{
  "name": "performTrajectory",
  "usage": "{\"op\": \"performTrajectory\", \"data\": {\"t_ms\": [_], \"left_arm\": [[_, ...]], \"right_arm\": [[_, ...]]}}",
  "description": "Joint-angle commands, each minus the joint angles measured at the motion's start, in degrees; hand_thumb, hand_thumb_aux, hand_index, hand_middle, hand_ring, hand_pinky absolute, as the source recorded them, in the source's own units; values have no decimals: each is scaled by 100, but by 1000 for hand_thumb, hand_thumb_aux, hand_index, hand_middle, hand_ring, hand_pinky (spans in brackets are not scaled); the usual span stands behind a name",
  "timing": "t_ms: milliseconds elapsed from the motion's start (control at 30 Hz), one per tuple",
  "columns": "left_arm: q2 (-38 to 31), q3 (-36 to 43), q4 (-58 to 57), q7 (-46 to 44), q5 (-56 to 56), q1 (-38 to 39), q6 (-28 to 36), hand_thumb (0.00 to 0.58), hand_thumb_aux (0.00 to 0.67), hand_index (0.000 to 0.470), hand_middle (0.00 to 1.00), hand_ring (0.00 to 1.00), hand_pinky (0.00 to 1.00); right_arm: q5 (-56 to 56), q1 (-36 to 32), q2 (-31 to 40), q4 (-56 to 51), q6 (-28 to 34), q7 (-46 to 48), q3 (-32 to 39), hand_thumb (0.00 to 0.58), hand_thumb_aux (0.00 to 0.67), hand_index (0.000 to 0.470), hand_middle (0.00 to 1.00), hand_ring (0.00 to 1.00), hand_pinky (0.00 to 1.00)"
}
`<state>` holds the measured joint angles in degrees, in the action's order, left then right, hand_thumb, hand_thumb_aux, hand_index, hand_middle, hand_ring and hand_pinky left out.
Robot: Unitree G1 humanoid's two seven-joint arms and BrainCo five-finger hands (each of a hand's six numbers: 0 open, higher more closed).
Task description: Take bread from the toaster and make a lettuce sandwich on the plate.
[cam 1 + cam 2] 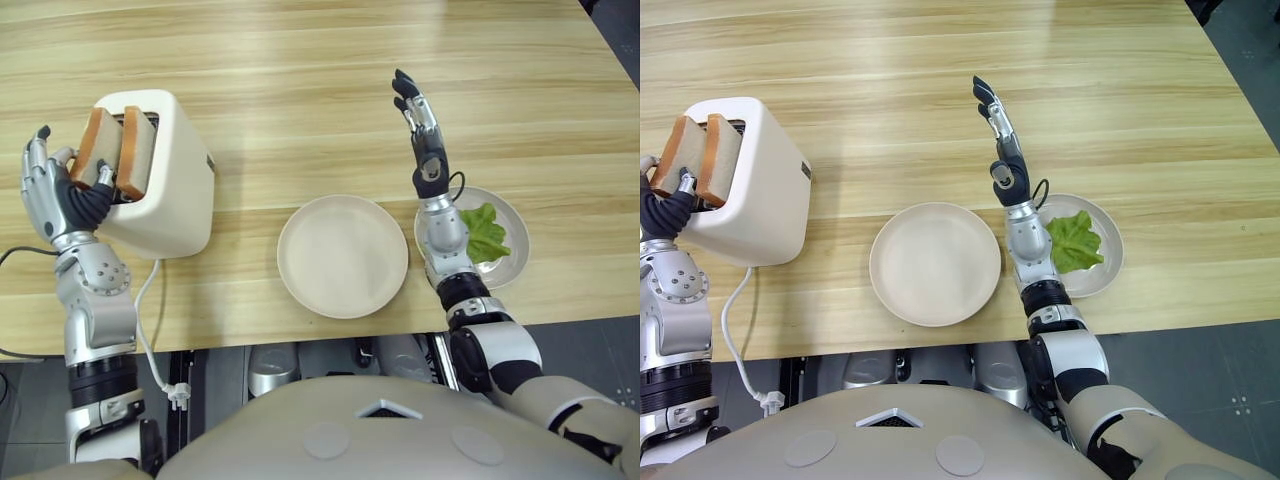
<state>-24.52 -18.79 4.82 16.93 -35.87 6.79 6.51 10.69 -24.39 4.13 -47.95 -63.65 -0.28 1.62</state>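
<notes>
Pale wood-grain table (300, 60) spans both views, its near edge running just in front of the crockery. At its left stands a cream toaster (175, 190), the biggest item on it. A small dark mark (210, 162) on its side is too small to read, and no other writing can be made out. A white cord (140, 305) trails from the toaster over the table's near edge.

Near the middle sits the round cream plate (342, 256), bare. Just to its right, apart from it, is a smaller dish (512, 215) holding a green leaf of lettuce (485, 232).

The right hand (425, 130) is held above the table beyond the dish, fingers nearly straight and close together, holding nothing. Its forearm crosses the dish's left rim.

The left hand (60, 190) is beside the toaster's left end, its fingers open around the outer slice (95, 145) of bread. This slice and the inner slice (133, 150) both stand up out of the slots. The left eye view takes in this whole hand, while the right eye view cuts it at the picture's edge.
</notes>
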Motion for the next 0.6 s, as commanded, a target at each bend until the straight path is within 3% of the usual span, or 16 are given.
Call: {"op": "performTrajectory", "data": {"t_ms": [33,67,200,333,467,600], "left_arm": [[-46,-47,554,104,-51,16,-47,580,670,460,286,286,286],[-63,-89,721,144,-70,8,-79,580,670,460,1000,1000,1000],[-317,-362,1620,152,-193,-157,-210,580,670,460,1000,1000,1000],[-621,-569,2702,-313,271,-616,-432,580,670,460,1000,1000,1000],[-465,-84,3400,-1537,2270,-1214,-372,580,670,460,1000,1000,1000],[-178,902,3239,-2826,3856,-1371,277,580,670,460,1000,1000,1000]], "right_arm": [[54,-8,23,-25,-31,-35,56,0,0,0,0,0,0],[51,-9,46,-13,-39,-59,31,0,0,0,0,0,0],[330,136,325,643,-81,-362,-235,0,0,0,0,0,0],[1709,564,979,2020,-147,-934,-811,0,0,0,0,0,0],[2656,960,1990,2140,70,-1702,-1346,0,0,0,0,0,0],[3897,1470,3075,1635,611,-3305,-1457,0,0,0,0,0,0]]}}
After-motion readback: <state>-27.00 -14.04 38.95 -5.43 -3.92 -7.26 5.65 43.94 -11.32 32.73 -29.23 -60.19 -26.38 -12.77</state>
